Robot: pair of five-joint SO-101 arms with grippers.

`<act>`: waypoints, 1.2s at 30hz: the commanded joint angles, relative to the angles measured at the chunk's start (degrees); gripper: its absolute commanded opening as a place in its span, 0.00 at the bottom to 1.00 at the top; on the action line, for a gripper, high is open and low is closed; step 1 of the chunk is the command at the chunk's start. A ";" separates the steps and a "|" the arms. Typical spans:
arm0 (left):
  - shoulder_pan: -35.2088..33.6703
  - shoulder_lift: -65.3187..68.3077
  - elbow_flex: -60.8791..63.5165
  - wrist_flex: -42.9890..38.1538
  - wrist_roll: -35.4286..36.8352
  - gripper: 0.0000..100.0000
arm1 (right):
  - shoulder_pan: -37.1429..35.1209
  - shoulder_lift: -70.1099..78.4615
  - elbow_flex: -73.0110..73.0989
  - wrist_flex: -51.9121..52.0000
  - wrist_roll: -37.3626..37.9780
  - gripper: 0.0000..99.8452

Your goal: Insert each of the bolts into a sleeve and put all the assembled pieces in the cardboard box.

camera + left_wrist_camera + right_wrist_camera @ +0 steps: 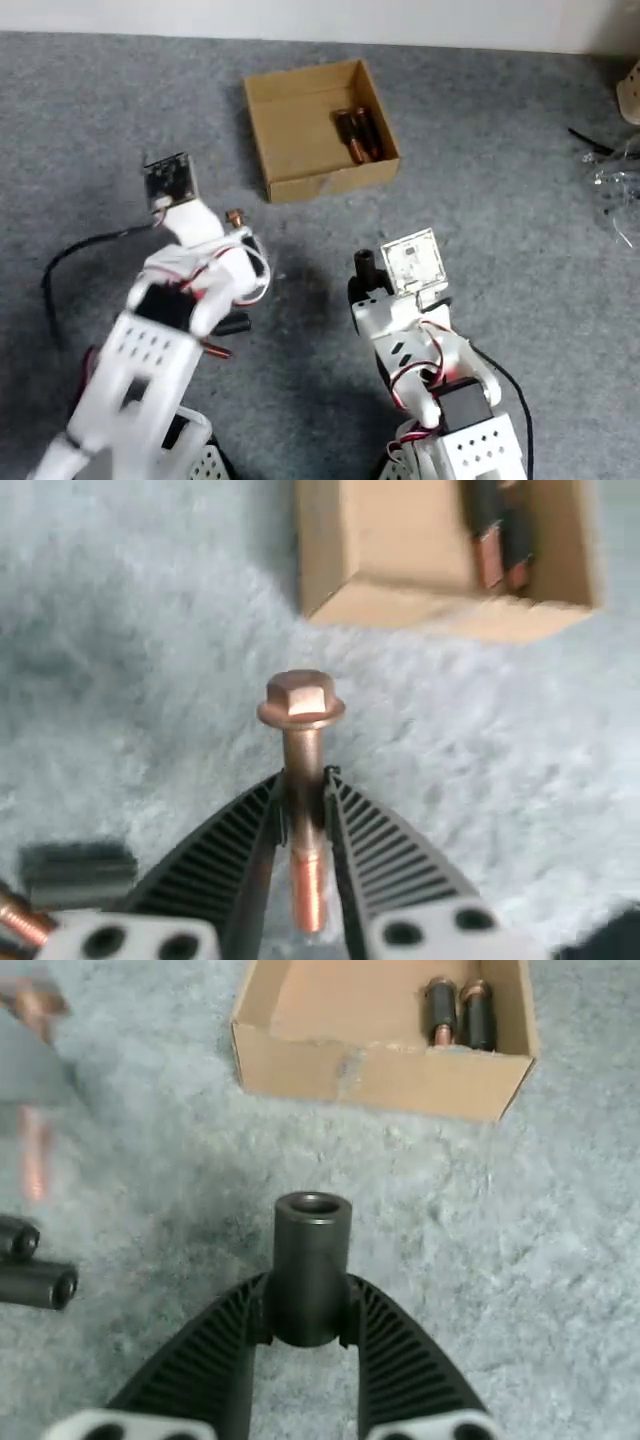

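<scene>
In wrist views, left gripper [305, 782] clamps bolt [301, 702], right gripper [307, 1295] sleeve [312, 1245], both seemingly upright.

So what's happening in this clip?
The left hand is shut on a copper bolt, gripping its shank, while the right hand is shut on a dark sleeve. The two parts are not yet joined. Two assembled pieces lie in the cardboard box, and spare sleeves lie on the carpet.
</scene>
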State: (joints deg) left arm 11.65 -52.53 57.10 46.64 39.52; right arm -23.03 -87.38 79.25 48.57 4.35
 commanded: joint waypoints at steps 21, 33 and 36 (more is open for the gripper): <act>0.40 -45.41 12.97 -10.02 -11.43 0.00 | -8.75 -0.75 -0.22 -11.47 0.53 0.00; 7.96 -51.91 16.31 -11.08 -8.70 0.00 | -15.96 -0.75 -0.22 -11.47 4.92 0.00; 8.13 -51.91 15.25 -11.08 -6.59 0.00 | -16.13 -0.75 -0.13 -11.47 5.36 0.00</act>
State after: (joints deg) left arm 18.77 -103.52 74.59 37.14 31.25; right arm -38.33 -87.38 79.87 39.34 8.13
